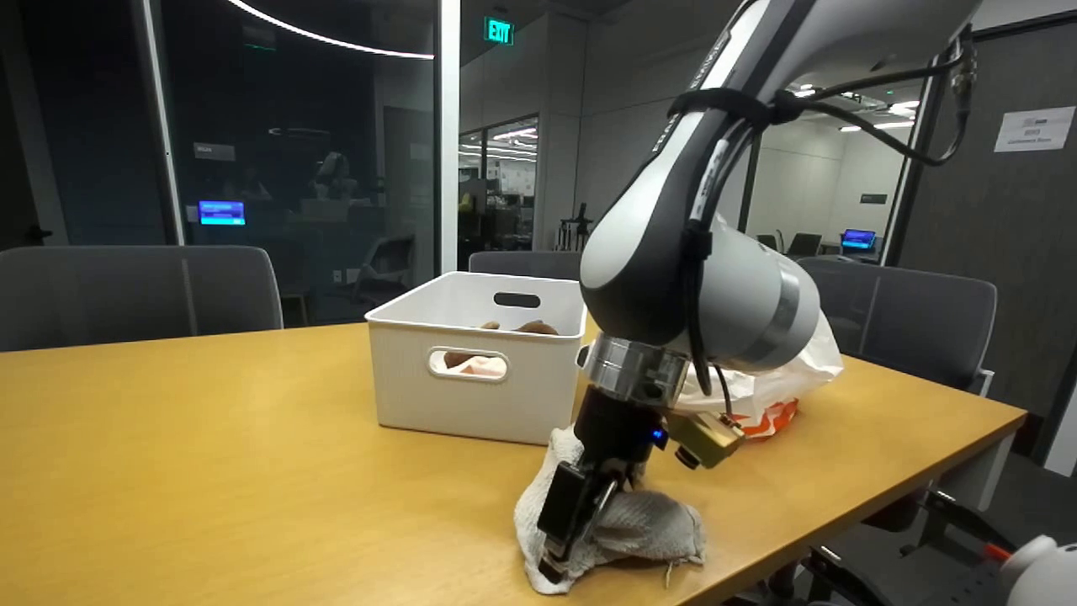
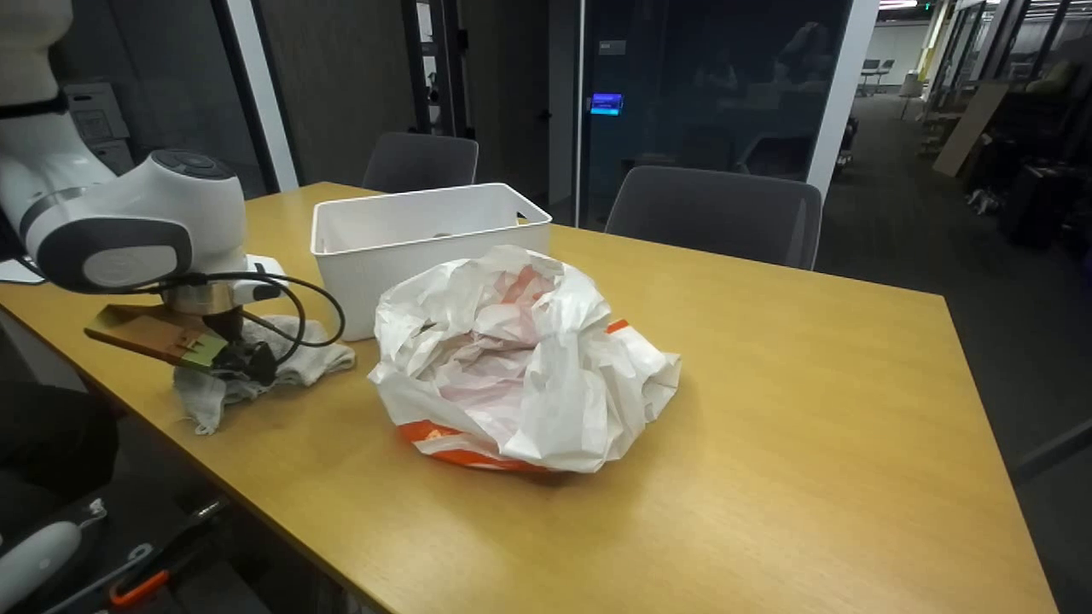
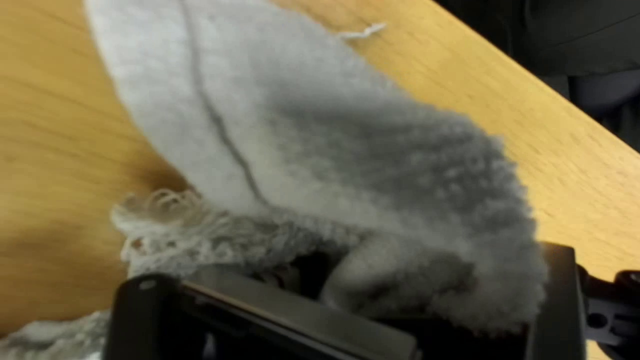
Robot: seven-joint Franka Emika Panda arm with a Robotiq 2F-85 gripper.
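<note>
worktop point(image 1: 210, 446) supports the white bin point(image 1: 471, 406). gray cloth point(image 1: 646, 526) lies just beside the bin; crumpled plastic bag point(image 2: 546, 367) rests near the bin. fingers point(image 3: 560, 295) stand apart near the bin, cloth bunched between them.

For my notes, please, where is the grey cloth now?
In an exterior view, the grey cloth lies on the table, low, right of centre, in front of the white bin; the wrist view shows part within the open gripper.

Both exterior views overlook the table point(image 1: 210, 463); wrist view faces cloth point(image 3: 380, 145) closely.
</note>
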